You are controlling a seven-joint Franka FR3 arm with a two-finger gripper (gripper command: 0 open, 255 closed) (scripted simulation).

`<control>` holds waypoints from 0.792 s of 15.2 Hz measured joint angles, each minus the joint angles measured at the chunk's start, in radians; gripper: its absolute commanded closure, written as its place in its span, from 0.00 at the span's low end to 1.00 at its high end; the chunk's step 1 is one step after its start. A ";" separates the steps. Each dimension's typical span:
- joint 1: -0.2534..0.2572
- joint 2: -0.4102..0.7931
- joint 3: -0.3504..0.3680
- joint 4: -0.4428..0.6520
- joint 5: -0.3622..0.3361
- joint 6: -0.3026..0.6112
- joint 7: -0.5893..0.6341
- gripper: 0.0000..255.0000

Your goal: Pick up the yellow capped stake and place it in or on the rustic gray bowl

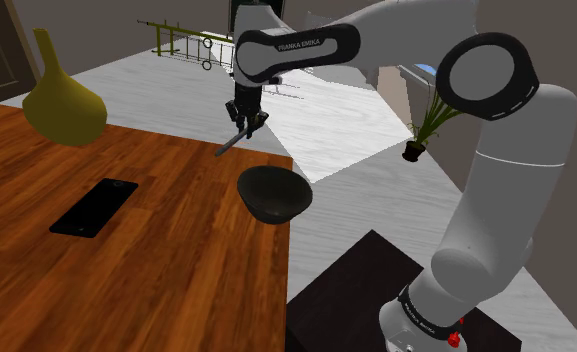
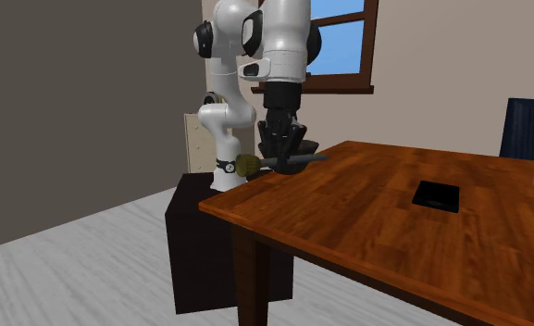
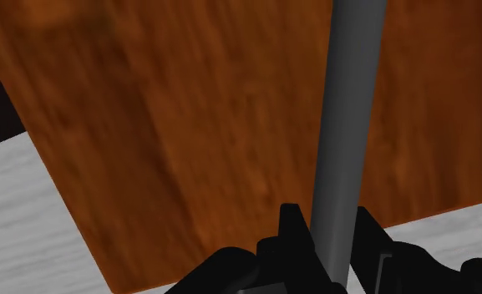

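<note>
The stake, a grey shaft with an olive-yellow cap, hangs in the air over the counter's far edge, clamped between the claw's fingers. In the second exterior view its cap pokes out past the counter's edge. The dark bowl sits on the counter at the edge nearer the stand, close below the stake. The arm reads "FRANKA EMIKA". A black slab and a yellow vase stand farther off.

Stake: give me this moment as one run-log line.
gripper: shut on stake | stake: held above table | bowl: on table, stake not in it
</note>
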 measured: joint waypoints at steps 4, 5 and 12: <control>-0.002 -0.013 0.002 0.037 0.008 -0.048 -0.010 1.00; -0.001 -0.014 0.003 0.050 0.009 -0.062 -0.012 1.00; 0.004 -0.019 0.006 0.137 0.016 -0.154 -0.023 1.00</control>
